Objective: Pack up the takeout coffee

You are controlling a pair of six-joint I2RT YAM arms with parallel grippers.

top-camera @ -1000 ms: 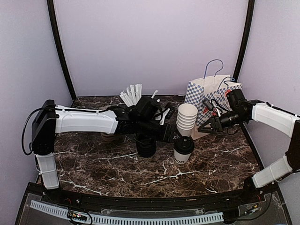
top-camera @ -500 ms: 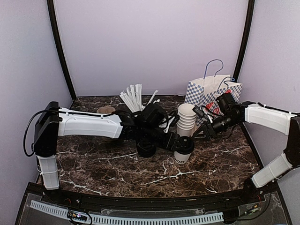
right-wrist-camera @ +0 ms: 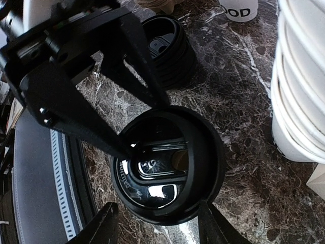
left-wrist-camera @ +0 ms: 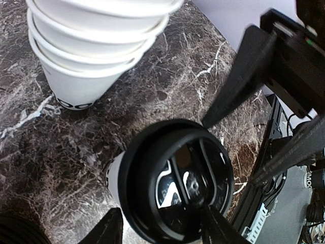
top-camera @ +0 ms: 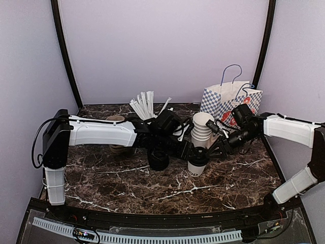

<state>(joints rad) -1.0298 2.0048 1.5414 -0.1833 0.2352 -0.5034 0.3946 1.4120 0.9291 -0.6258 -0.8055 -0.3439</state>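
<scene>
Left claw (left-wrist-camera: 165, 230), right claw (right-wrist-camera: 158, 221) hem lid (left-wrist-camera: 177, 189) rim, perhaps touching; stack (left-wrist-camera: 96, 51) near.

lid (left-wrist-camera: 177, 188): black plastic, smooth, glossy, catching light. cup (left-wrist-camera: 116, 175) under the lid: white paper, matt. stacked cups (left-wrist-camera: 96, 46) behind the lid: same matt white paper. desk (left-wrist-camera: 162, 66): dark marble-look slab, white veins, polished. spare lids (right-wrist-camera: 170, 48) beside the lid: black plastic, ridged rims. left pincer (left-wrist-camera: 162, 229): matt black plastic.

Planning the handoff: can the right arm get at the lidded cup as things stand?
Probably yes: the right claw is at the edge of the black lid of the lidded cup. The left claw flanks the same lid, so room looks tight.
</scene>
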